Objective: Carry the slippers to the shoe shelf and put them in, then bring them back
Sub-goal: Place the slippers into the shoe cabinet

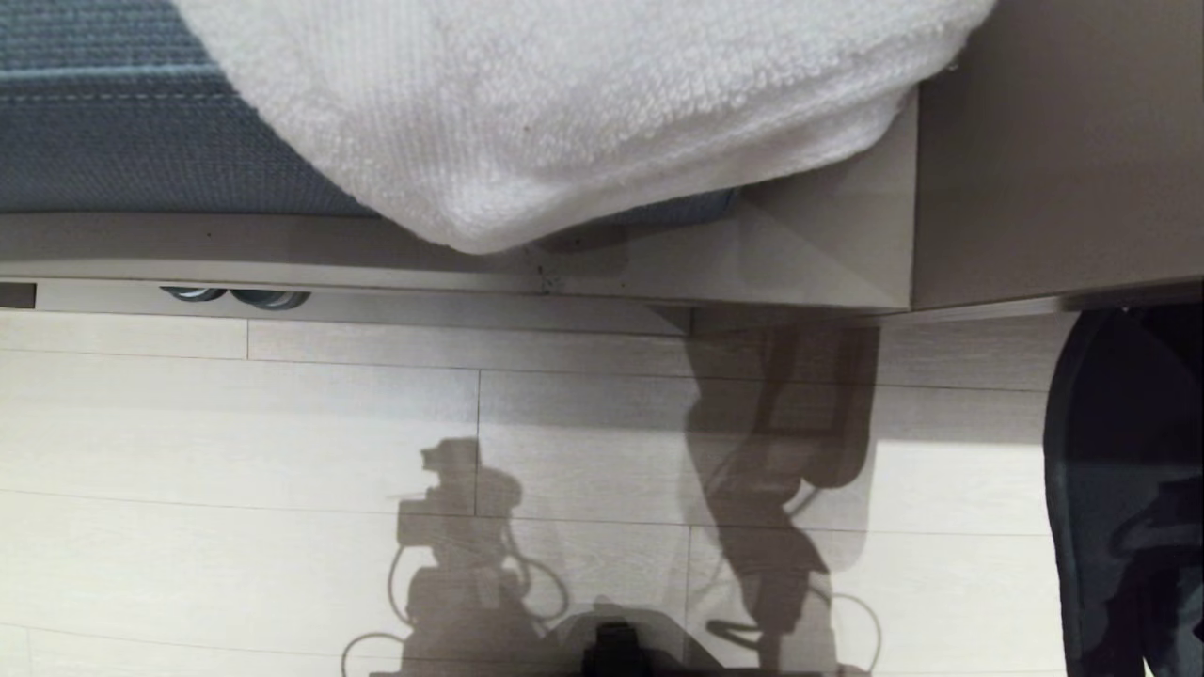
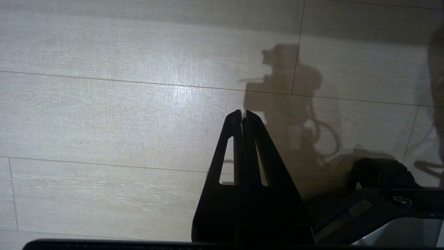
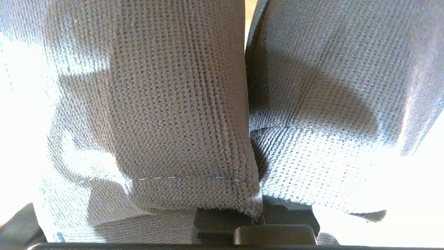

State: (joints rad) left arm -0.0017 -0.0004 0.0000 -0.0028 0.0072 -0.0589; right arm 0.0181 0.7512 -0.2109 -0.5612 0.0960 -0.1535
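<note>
Knit slipper bands [image 3: 180,114] are filling the right wrist view: the right hand [image 3: 255,217] is clamping both slippers [image 1: 1124,489] together, hanging at the head view's right edge beside the brown cabinet. Left hand [image 2: 242,119] is parked, pinched closed, over the floor [image 2: 104,104]. Advice: keep the grip tight, carry low and level, clear the counter [image 1: 818,254] edge.

Left gripper [image 2: 242,116] hangs over floor, pointing down, fingers pressed together, empty. Right gripper [image 3: 258,213] clamped tight on knit fabric of slippers [image 3: 180,114], fingers buried beneath it. Right arm mostly outside head view, at far right edge.
</note>
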